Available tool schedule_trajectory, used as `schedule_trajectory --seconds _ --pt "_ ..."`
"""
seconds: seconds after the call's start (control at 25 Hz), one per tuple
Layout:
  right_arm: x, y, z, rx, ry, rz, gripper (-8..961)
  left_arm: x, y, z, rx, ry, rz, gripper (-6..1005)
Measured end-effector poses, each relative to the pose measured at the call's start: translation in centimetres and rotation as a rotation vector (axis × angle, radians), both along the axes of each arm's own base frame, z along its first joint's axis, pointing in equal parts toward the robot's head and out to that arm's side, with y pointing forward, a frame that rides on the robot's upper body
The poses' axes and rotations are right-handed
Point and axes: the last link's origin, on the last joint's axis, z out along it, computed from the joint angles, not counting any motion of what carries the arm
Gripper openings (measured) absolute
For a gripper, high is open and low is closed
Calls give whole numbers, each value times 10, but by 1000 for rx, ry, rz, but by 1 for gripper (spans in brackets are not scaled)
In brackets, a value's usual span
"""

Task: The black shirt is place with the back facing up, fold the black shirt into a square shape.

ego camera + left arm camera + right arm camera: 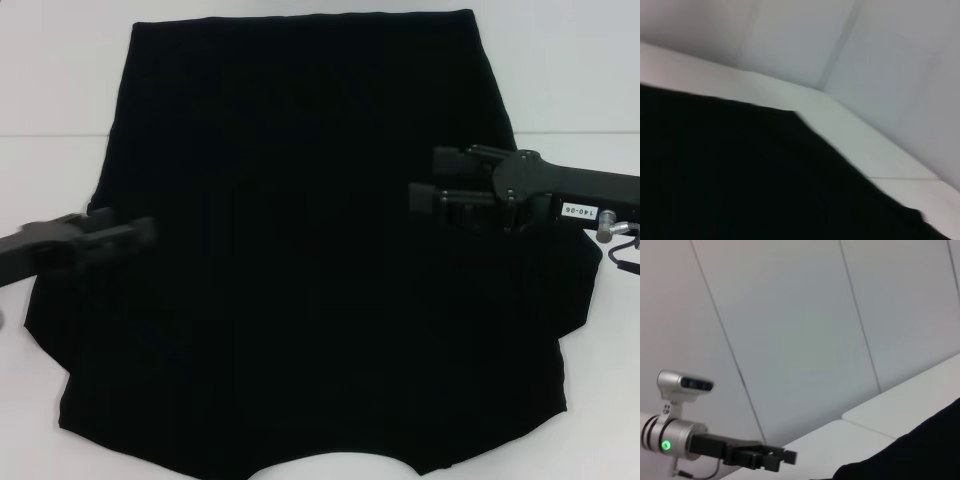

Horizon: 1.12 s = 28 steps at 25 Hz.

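Observation:
The black shirt (300, 250) lies spread flat on the white table (50, 90), plain side up, with no lettering showing. Its neck curve is at the near edge and its sleeves stick out on both sides. My left gripper (140, 232) hovers over the shirt's left sleeve area and looks blurred. It also shows in the right wrist view (782, 459). My right gripper (420, 178) is open and empty, hovering over the shirt's right side and pointing inward. The shirt also shows in the left wrist view (740, 180) and the right wrist view (920, 450).
The white table (850, 130) runs on past the shirt's far edge to a pale wall (805, 330). Bare table strips show on both sides of the shirt.

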Motion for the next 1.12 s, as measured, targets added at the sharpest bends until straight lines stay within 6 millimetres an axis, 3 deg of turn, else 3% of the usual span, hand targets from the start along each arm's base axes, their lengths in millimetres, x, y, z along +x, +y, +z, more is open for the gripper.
schedule_trajectory --seconds 0.2,0.48,0.76,1.12 --pt "-2 4 -4 18 5 -16 909 -32 -13 15 46 -6 170 873" --pt "-11 8 -6 20 12 -2 908 -63 -27 19 52 60 339 873" --pt "-15 11 -7 19 12 0 907 -72 -35 15 22 107 376 873" --pt "-14 10 -9 12 19 -10 905 -75 -29 5 -6 154 393 859"
